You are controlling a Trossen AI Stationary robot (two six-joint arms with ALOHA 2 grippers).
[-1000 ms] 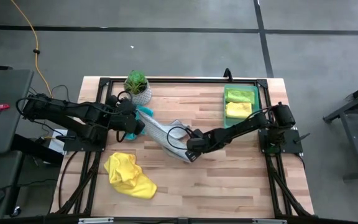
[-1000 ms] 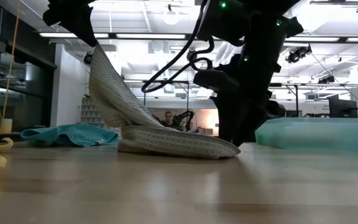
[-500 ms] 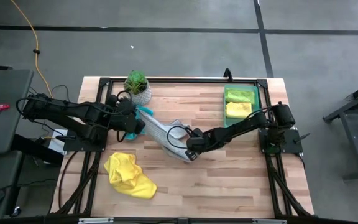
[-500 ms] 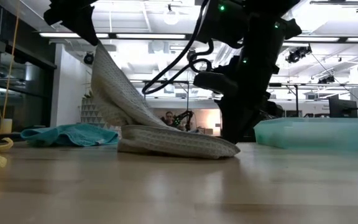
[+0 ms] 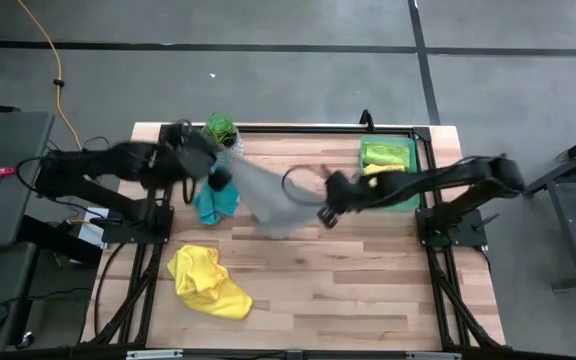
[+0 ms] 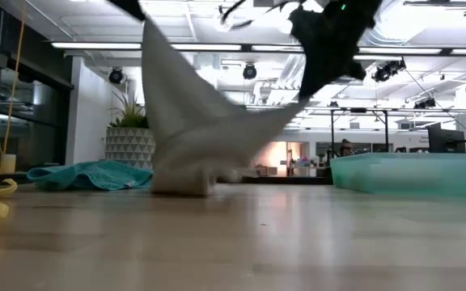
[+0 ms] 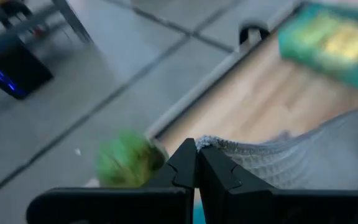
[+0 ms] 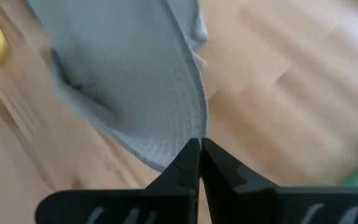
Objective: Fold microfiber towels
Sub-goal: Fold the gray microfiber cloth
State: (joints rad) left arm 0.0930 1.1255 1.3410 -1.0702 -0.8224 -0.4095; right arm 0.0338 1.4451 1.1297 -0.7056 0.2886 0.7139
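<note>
The grey-white waffle-textured microfiber towel (image 5: pixel 273 200) hangs stretched between the two arms above the wooden table (image 5: pixel 368 290), and that looks deliberate: each tool pinches one corner so the cloth opens flat before a fold is laid. The left tool (image 5: pixel 218 175), near the small green plant in a white pot (image 5: pixel 220 130), is clamped shut on one corner; the right tool (image 5: pixel 326 212), just off the translucent green plastic tray (image 5: pixel 400 202), is clamped on the opposite corner. From above, the towel reads only as a pale sheet between the arms, over the edge of the teal cloth (image 5: pixel 211 205), with the crumpled yellow cloth (image 5: pixel 208 282) well apart toward the front. The low view adds what the overhead one cannot: the towel (image 6: pixel 188 129) is lifted high, with its lowest fold seemingly brushing the table. The left wrist view shows the fingers (image 7: pixel 185 168) pressed together on a hemmed corner (image 7: pixel 229 149); the right wrist view shows its own fingers (image 8: pixel 191 165) closed on the towel's edge (image 8: pixel 166 106). The overhead and left wrist views show folded lime and yellow cloths already lying in the tray.
</note>
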